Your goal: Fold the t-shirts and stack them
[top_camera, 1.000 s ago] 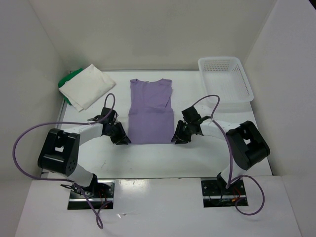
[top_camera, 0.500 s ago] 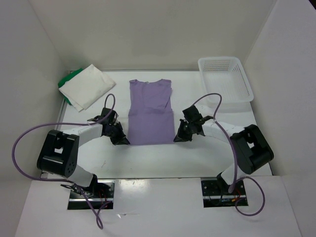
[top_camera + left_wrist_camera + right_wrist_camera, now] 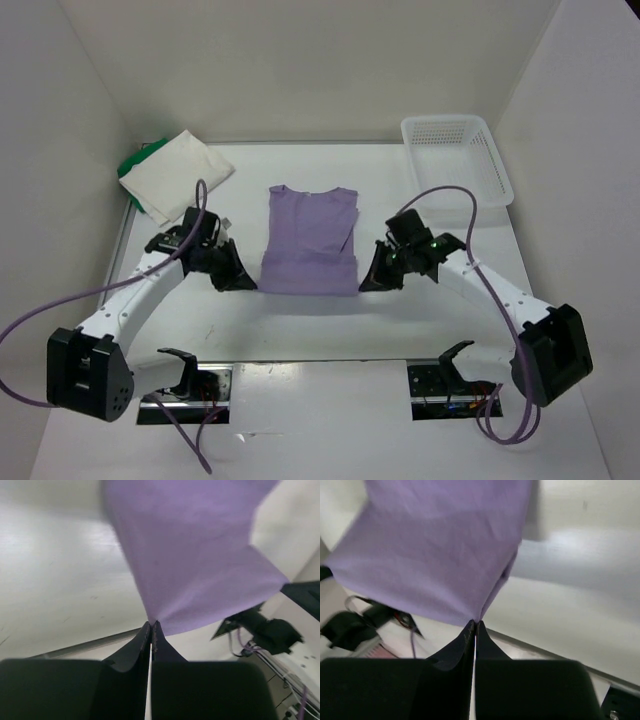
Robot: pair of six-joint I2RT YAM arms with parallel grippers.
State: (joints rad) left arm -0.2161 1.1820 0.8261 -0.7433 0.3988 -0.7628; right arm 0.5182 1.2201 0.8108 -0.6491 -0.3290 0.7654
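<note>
Pinching the cloth, the left jaws are pressed together on the near left corner of the lavender shirt (image 3: 195, 555), and in the left wrist view the fabric spreads out from their tips like a fan. The right jaws are pressed together in the same way on the near right corner, with the cloth running up and away from them in the right wrist view. Between the two corners the near edge of the shirt is stretched in an almost straight line, and a soft shadow lies on the tabletop (image 3: 300, 325) just below it. The rest of the shirt lies in the middle of the tabletop, with its neckline toward the far wall. Both arms reach inward from the sides, well above the surface. At the far left corner the cream-white shirt (image 3: 180, 175) lies folded on the green shirt (image 3: 134, 165), of which only an edge is visible. The white mesh basket (image 3: 455, 160) stands at the far right corner, well apart from the shirts.
</note>
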